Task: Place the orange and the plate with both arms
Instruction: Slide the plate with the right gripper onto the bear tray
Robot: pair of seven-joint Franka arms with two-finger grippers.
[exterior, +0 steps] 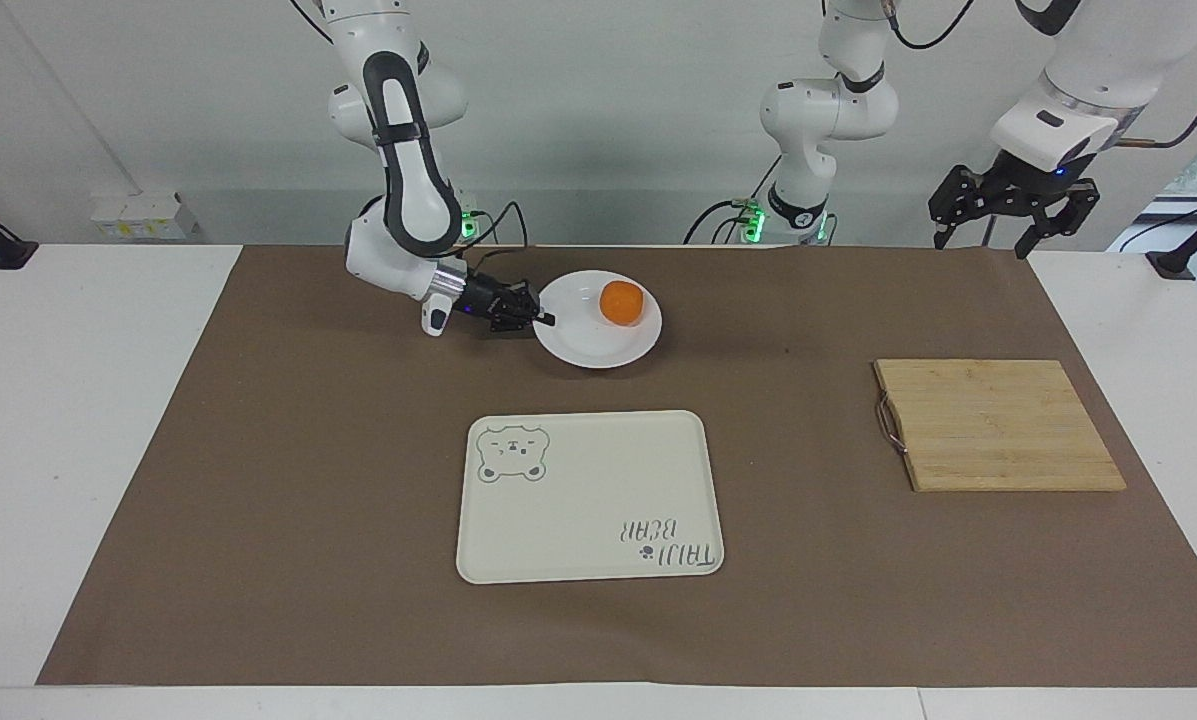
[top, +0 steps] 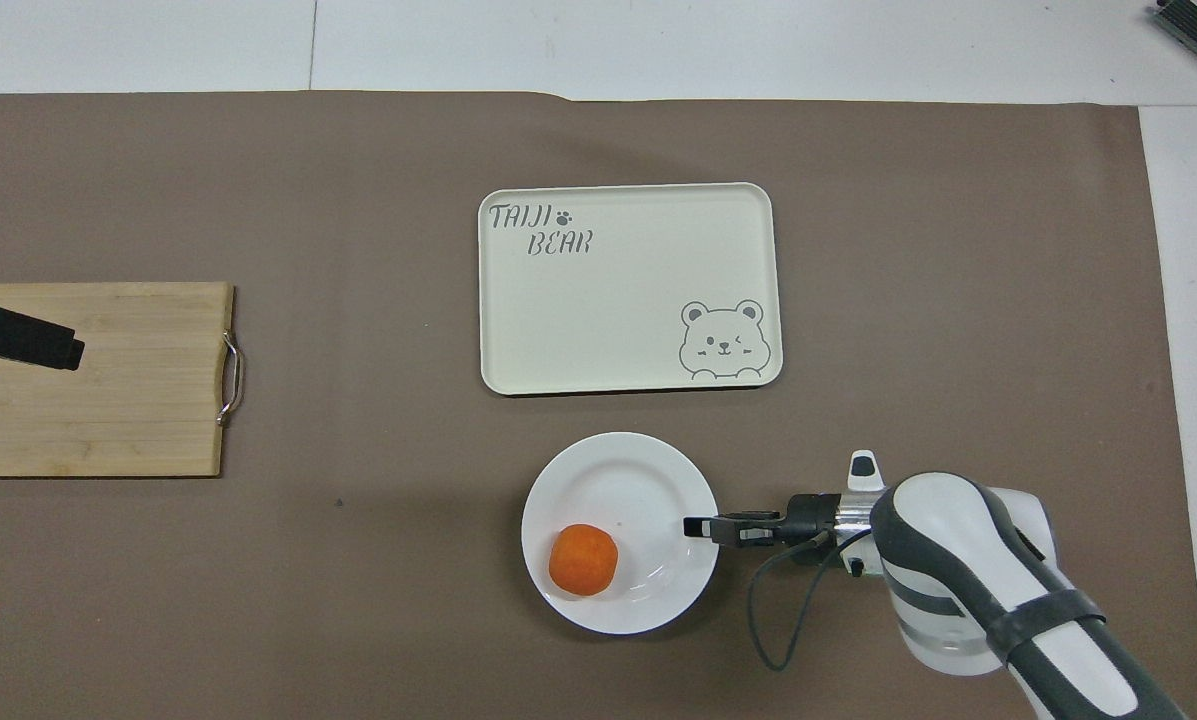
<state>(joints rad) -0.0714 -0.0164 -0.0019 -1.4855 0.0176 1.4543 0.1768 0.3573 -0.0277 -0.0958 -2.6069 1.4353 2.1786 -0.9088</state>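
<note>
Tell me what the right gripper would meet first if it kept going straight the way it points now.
The right gripper is shut on the plate at the rim, pointing along the table toward the left arm's end. Pushed straight on, its tips would probably meet the orange first, though that lies a little off the line, nearer the robots.

Pale wall (exterior: 608,120) above a brown-matted white table (exterior: 78,400).
</note>
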